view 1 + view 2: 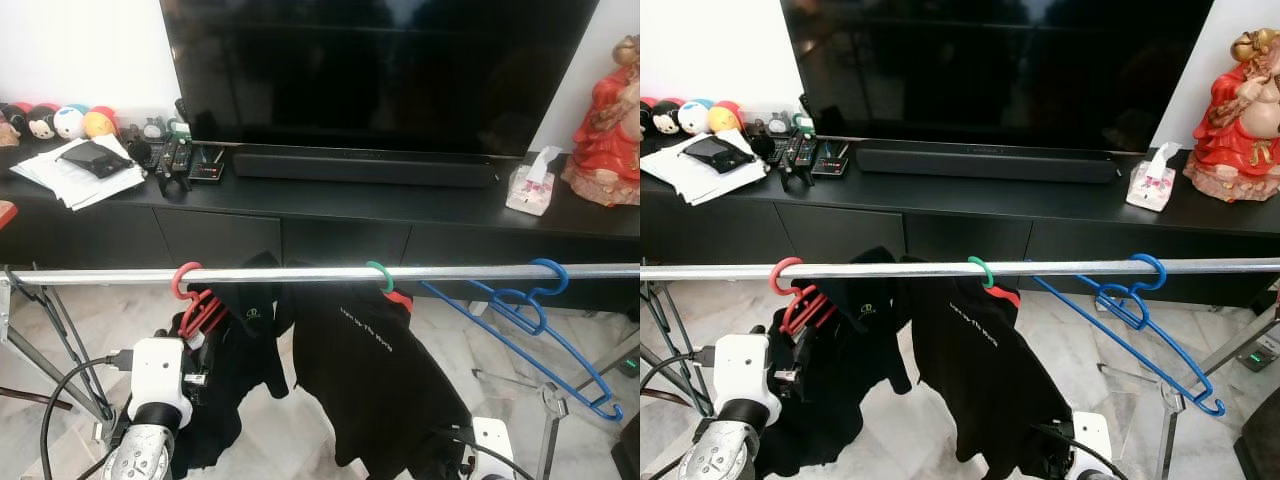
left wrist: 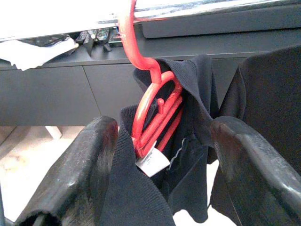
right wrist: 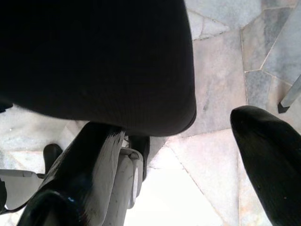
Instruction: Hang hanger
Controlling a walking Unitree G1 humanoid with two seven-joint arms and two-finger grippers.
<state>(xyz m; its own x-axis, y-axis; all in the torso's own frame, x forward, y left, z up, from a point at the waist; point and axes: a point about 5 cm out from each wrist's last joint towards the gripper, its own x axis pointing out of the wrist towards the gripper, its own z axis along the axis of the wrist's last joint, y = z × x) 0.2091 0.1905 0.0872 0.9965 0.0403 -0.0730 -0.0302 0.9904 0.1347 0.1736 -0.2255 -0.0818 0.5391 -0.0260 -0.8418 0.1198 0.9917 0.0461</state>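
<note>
So the red hanger [image 1: 193,296] is up on the silver rail [image 1: 320,273], hook looped over the bar toward the robot's left end, with a black garment [image 1: 235,370] draped on it and bunched below. In the left wrist view you can see the red hanger's neck and loops right between the two black fingers [image 2: 80,174], a bit further out than the tips, with a small white tag poking out of the fabric just under the red part. The left gripper [image 2: 162,172] has its fingers spread wide, one on each side of the cloth, not clamped on anything. Looks like the dark fabric brushes the inside of one finger, but I can't tell if it's really touching the hanger itself.

Next along the rail is a green-hooked hanger [image 1: 381,277] carrying a black shirt [image 1: 375,385] with small white lettering, hanging near the middle. Further toward the robot's right, a blue hanger [image 1: 535,320] sits bare on the rail, tilted way down on one side.

The right gripper [image 3: 188,169] is low, under the hem of the black shirt, fingers apart and holding nothing, marble floor [image 3: 221,70] beneath it.

Behind the rail there's a black TV cabinet [image 1: 400,215] with a big TV [image 1: 380,70], a soundbar [image 1: 365,168], a tissue box [image 1: 530,188], a red figurine [image 1: 610,125], some papers [image 1: 80,175], remotes [image 1: 180,160] and little plush toys [image 1: 60,120].
</note>
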